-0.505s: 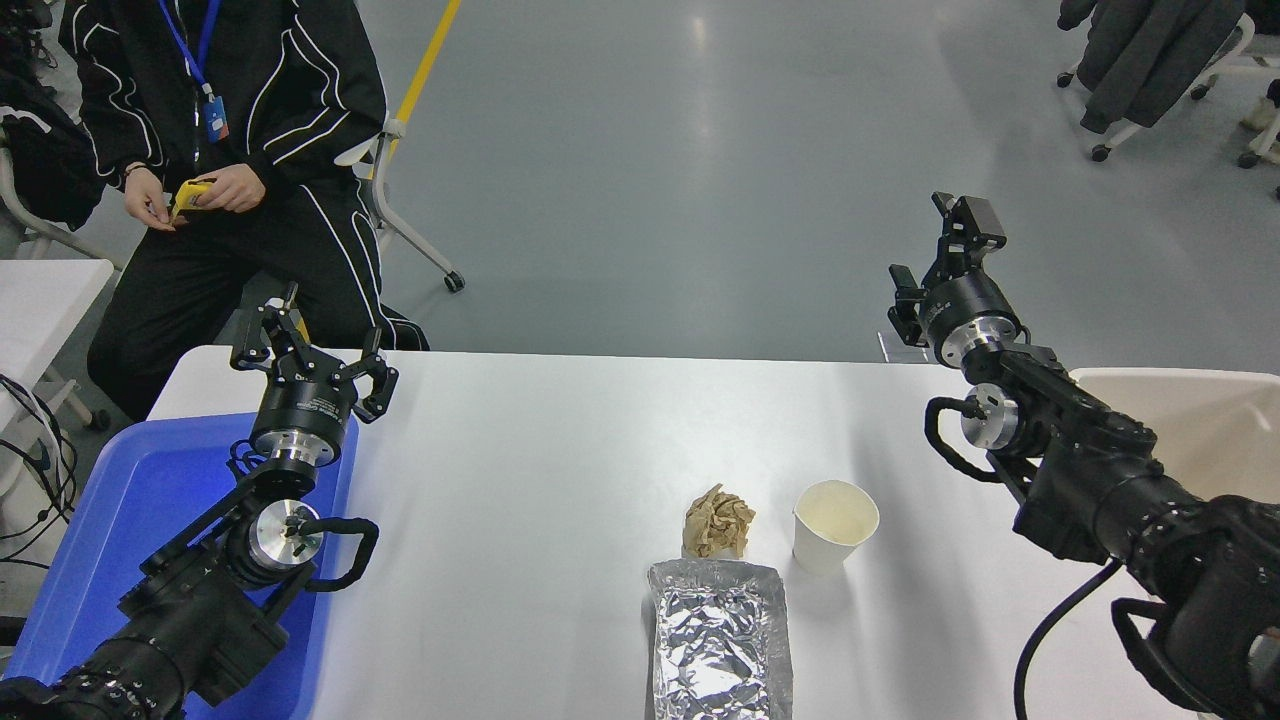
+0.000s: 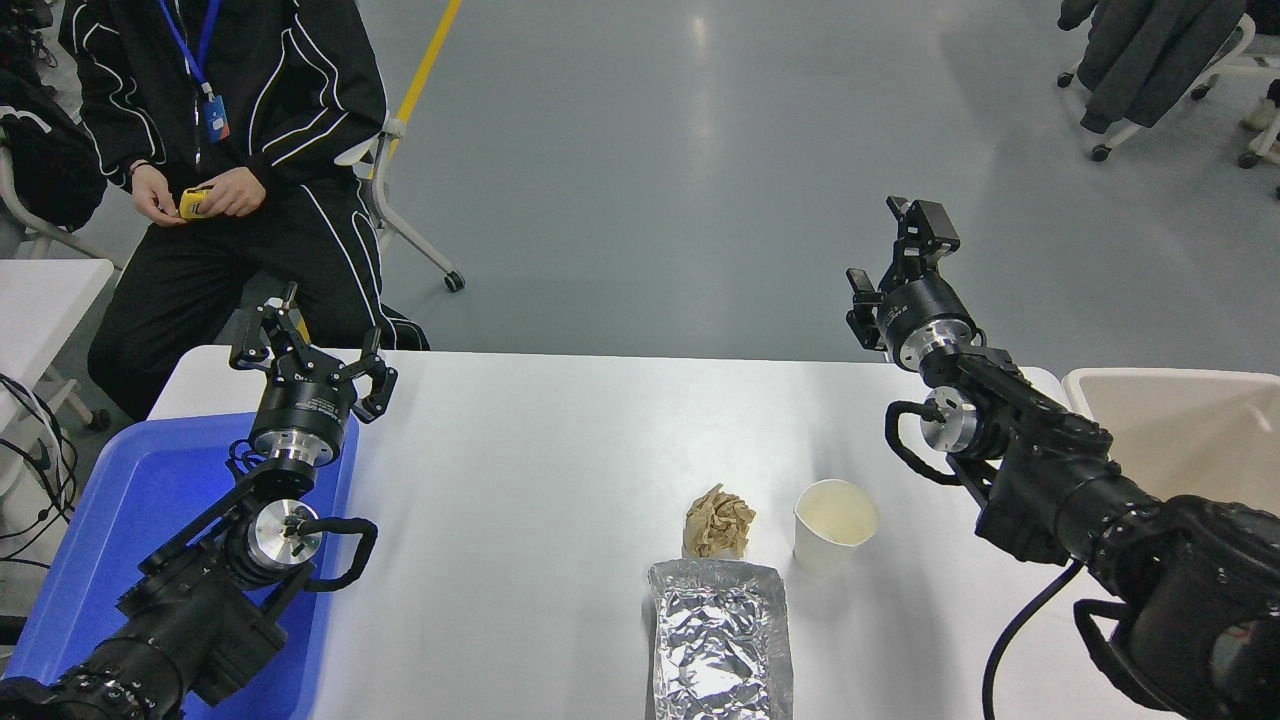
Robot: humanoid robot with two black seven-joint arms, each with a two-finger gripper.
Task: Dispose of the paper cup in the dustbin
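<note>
The white paper cup (image 2: 835, 526) stands upright on the white table (image 2: 540, 460), right of centre, with its cream inside showing. The beige dustbin (image 2: 1175, 425) stands off the table's right end, partly hidden by my right arm. My right gripper (image 2: 893, 255) is open and empty, raised above the table's far right edge, well behind the cup. My left gripper (image 2: 308, 355) is open and empty, parked at the left over the far end of the blue tray.
A crumpled brown paper ball (image 2: 718, 522) lies just left of the cup. A foil-wrapped packet (image 2: 720, 640) lies in front of both. A blue tray (image 2: 130, 530) sits at the table's left. A person (image 2: 230, 150) sits beyond the far left corner.
My right arm has moved left, with its gripper shifting left and slightly toward the table's far edge. The left arm and the cup have not moved.
</note>
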